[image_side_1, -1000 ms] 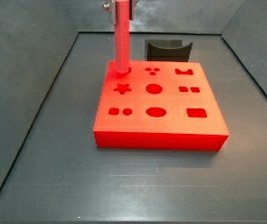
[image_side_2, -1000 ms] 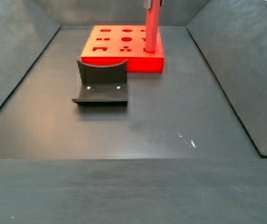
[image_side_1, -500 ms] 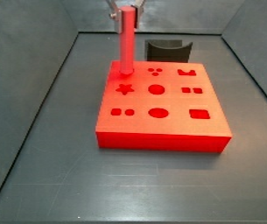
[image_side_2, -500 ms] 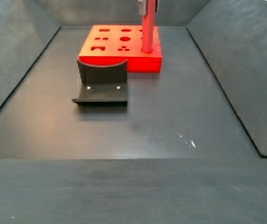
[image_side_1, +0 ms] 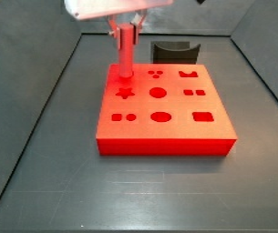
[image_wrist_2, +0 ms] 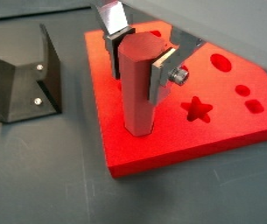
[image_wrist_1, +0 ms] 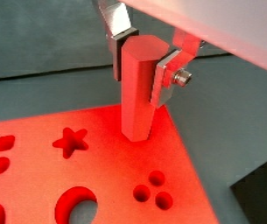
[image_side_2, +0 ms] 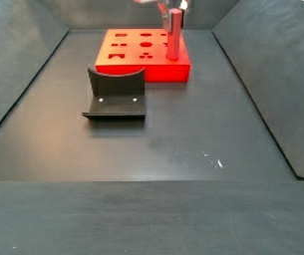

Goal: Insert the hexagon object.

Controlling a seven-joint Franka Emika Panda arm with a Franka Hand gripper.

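Gripper (image_wrist_1: 143, 54): closed on the upper end of the hexagon object (image_wrist_1: 138, 92).
Peg position: held upright, lower end on the red block (image_wrist_2: 206, 131), near a corner.
Handling: judged stiff, light, smooth; flat faces are best gripped.

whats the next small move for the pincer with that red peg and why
Probably keep pressing straight down, then open. The pincer grips the hexagon object near its top, and the peg stands upright with its lower end at the red block, at the corner beside the star hole. Much of the peg shows above the surface, so it does not look fully seated.
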